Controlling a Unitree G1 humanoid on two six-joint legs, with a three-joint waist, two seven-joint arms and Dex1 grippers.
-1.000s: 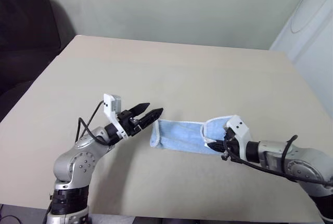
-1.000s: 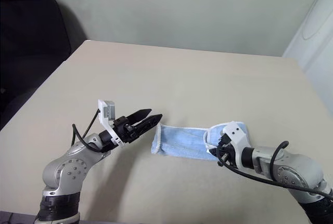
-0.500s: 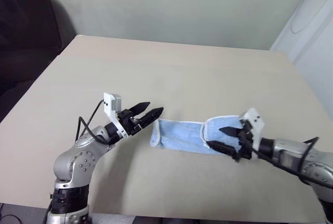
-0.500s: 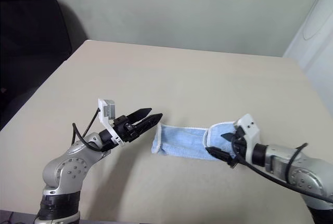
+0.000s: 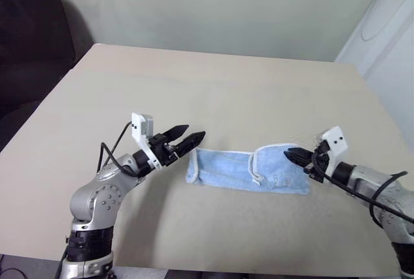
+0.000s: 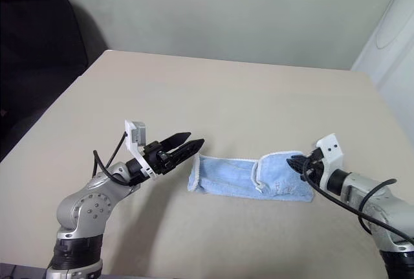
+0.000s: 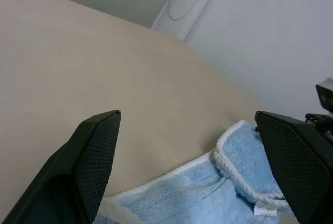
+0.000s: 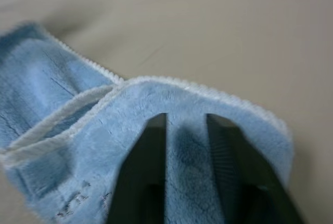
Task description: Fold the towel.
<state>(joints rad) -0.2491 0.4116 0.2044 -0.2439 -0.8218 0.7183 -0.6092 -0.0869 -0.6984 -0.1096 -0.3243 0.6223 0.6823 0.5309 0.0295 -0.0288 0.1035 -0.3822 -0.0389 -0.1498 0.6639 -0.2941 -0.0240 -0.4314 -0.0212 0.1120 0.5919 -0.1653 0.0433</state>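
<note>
Here, from my head views, the light blue terry towel [image 5: 249, 172] with white stitched edging lies partly folded mid-counter [image 5: 213, 91]. My left pincer [image 5: 189, 139] hovers spread apart just beside its left end. My right pincer [image 5: 292, 156] sits at the right end, slightly open and closing. Through my left wrist, a small white tag [image 7: 264, 211] shows. Through my right wrist, black fingertips [image 8: 151, 146] rest nearly together over the fleece. It looks soft, light and floppy; I'd grip the stitched corners.
</note>
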